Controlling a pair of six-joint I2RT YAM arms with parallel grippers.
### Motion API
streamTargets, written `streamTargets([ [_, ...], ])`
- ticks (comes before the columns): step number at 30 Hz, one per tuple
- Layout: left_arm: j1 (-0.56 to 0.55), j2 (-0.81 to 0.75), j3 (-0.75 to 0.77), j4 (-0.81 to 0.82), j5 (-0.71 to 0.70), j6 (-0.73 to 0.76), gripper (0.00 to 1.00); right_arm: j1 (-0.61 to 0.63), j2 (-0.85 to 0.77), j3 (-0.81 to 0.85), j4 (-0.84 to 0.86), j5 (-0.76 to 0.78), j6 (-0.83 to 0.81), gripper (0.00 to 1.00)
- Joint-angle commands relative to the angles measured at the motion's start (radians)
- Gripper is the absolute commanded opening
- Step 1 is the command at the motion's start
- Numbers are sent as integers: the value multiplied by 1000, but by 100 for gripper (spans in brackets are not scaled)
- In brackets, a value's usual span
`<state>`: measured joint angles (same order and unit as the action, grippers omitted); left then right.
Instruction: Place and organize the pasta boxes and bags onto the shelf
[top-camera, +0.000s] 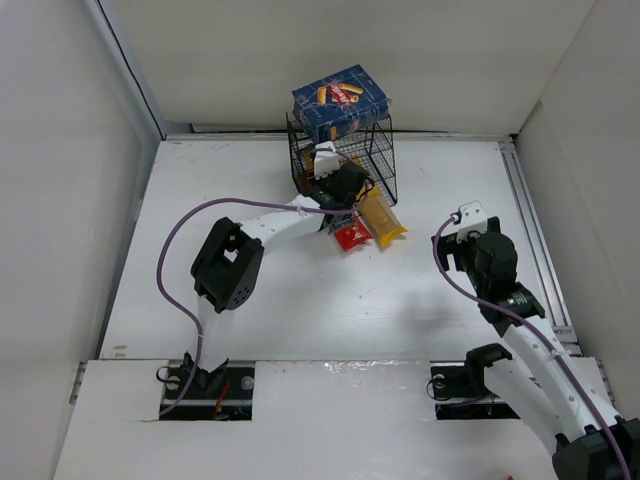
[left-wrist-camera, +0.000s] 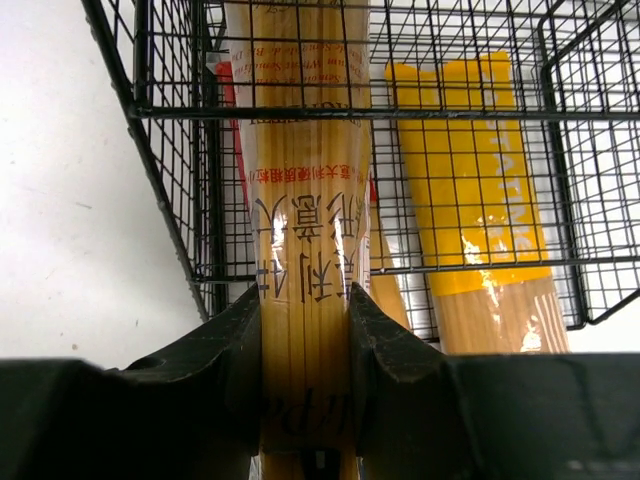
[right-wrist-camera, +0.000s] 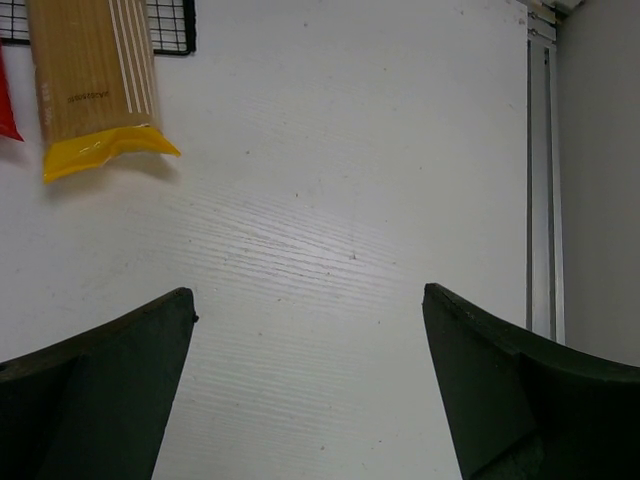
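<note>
My left gripper (top-camera: 335, 183) is at the front of the black wire shelf (top-camera: 372, 150), shut on the orange-tan spaghetti packet (left-wrist-camera: 305, 200). The packet runs from between my fingers (left-wrist-camera: 305, 295) into the shelf, behind its front bar. The yellow packet (left-wrist-camera: 475, 190) lies in the shelf to its right, and its near end sticks out onto the table (top-camera: 382, 222). The red packet (top-camera: 352, 236) lies partly out of the shelf beside it. The dark blue pasta box (top-camera: 340, 100) sits tilted on top of the shelf. My right gripper (top-camera: 466, 226) is open and empty over bare table.
The right wrist view shows the yellow packet's end (right-wrist-camera: 95, 90), a red edge (right-wrist-camera: 5, 105) and a shelf corner (right-wrist-camera: 172, 28) at the upper left. White walls enclose the table. A metal rail (top-camera: 530, 230) runs along the right side.
</note>
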<state>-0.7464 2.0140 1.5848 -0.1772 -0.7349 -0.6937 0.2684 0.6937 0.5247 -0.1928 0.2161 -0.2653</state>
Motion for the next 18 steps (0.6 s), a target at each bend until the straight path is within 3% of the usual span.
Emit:
streamTargets([
  [1, 50, -14, 87, 99, -51, -6, 0, -6, -20, 18, 59, -15, -11, 100],
  [7, 68, -14, 87, 81, -20, -32, 0, -6, -20, 18, 30, -24, -22, 100],
  [9, 68, -14, 87, 71, -8, -32, 10, -6, -20, 18, 30, -24, -22, 100],
  [10, 68, -14, 78, 61, 2, -32, 24, -6, -20, 18, 30, -24, -22, 100],
  [14, 68, -23, 67, 42, 12, -44, 49, -6, -29, 18, 30, -24, -22, 100],
  [18, 68, -32, 67, 33, 12, -44, 61, -6, -29, 18, 12, -44, -22, 100],
])
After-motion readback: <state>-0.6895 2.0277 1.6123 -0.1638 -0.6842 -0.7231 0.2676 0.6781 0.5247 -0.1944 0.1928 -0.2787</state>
